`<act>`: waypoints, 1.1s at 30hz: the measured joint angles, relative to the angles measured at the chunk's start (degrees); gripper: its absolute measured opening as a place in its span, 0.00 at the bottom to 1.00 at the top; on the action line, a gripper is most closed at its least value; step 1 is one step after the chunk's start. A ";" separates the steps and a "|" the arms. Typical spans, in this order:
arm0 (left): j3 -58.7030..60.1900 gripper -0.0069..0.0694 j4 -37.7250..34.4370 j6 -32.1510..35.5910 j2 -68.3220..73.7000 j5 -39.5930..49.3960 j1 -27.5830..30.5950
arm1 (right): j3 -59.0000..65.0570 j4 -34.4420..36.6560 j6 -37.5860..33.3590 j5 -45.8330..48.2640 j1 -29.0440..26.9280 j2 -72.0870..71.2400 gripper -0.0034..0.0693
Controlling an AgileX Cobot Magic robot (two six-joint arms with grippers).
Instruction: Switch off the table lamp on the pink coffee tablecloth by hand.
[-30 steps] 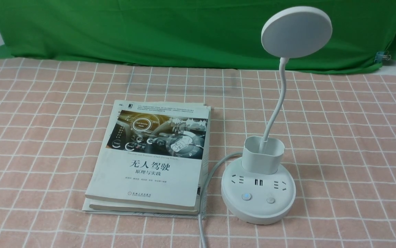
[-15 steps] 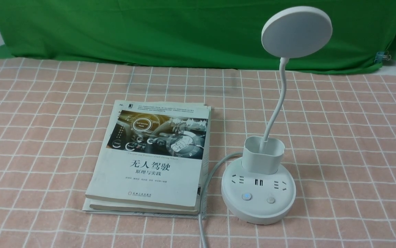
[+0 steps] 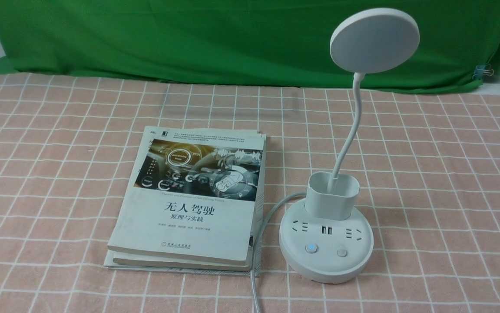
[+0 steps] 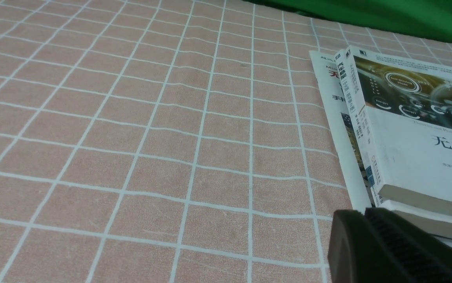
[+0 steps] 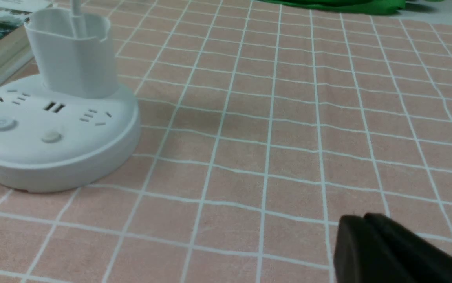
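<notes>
Lamp (image 3: 326, 237) standing upright on the pink cloth (image 3: 441, 182), right of centre, its round base just beside a stack of books (image 3: 189, 200); a grey cord (image 3: 256, 256) runs from the base along the books' edge toward the near side. Disc head raised on a bent neck, above a small cup holder. Two buttons sit on the near face of the base: the left one (image 3: 311, 248) shows a blue glow, the right one (image 3: 341, 252) is plain. Green cloth (image 3: 189, 39) hangs behind.

Right gripper (image 5: 371, 247) low over the cloth, well apart from the base, fingers pressed together and holding nothing. Left gripper (image 4: 367, 243) near the books' corner, likewise clenched and empty. Neither touches the lamp; the press appears not yet begun.

Likely hazards: the buttons are small and close together, so a blunt fingertip could strike the wrong one or a socket. A sideways push might slide the light base across the cloth, or snag the cord. An approach from above risks knocking the neck.
</notes>
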 joint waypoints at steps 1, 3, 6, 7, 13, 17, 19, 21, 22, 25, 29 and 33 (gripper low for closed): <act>0.00 0.10 0.00 0.00 0.00 0.00 0.00 | 0.00 0.00 0.05 0.00 0.00 0.00 0.14; 0.00 0.10 0.00 0.00 0.00 0.00 0.00 | 0.00 0.00 0.11 0.00 0.00 0.00 0.15; 0.00 0.10 0.00 0.00 0.00 0.00 0.00 | 0.00 0.00 0.11 0.00 0.00 0.00 0.15; 0.00 0.10 0.00 0.00 0.00 0.00 0.00 | 0.00 0.00 0.15 0.00 0.00 0.00 0.16; 0.00 0.10 0.00 0.00 0.00 0.00 0.00 | 0.00 0.00 0.17 0.00 0.00 0.00 0.18; 0.00 0.10 0.00 0.00 0.00 0.00 0.00 | 0.00 0.00 0.22 0.00 0.00 0.00 0.19; 0.00 0.10 0.00 0.00 0.00 0.00 0.00 | 0.00 0.00 0.22 0.00 0.00 0.00 0.21; 0.00 0.10 0.00 0.00 0.00 0.00 0.00 | 0.00 0.00 0.22 0.00 0.00 0.00 0.22; 0.00 0.10 0.00 0.00 0.00 0.00 0.00 | 0.00 0.00 0.22 0.00 0.00 0.00 0.22; 0.00 0.10 0.00 0.00 0.00 0.00 0.00 | 0.00 0.00 0.22 0.00 0.00 0.00 0.23; 0.00 0.10 0.00 0.00 0.00 0.00 0.00 | 0.00 0.00 0.22 0.00 0.00 0.00 0.25; 0.00 0.10 0.00 0.00 0.00 0.00 0.00 | 0.00 0.00 0.22 0.00 0.00 0.00 0.26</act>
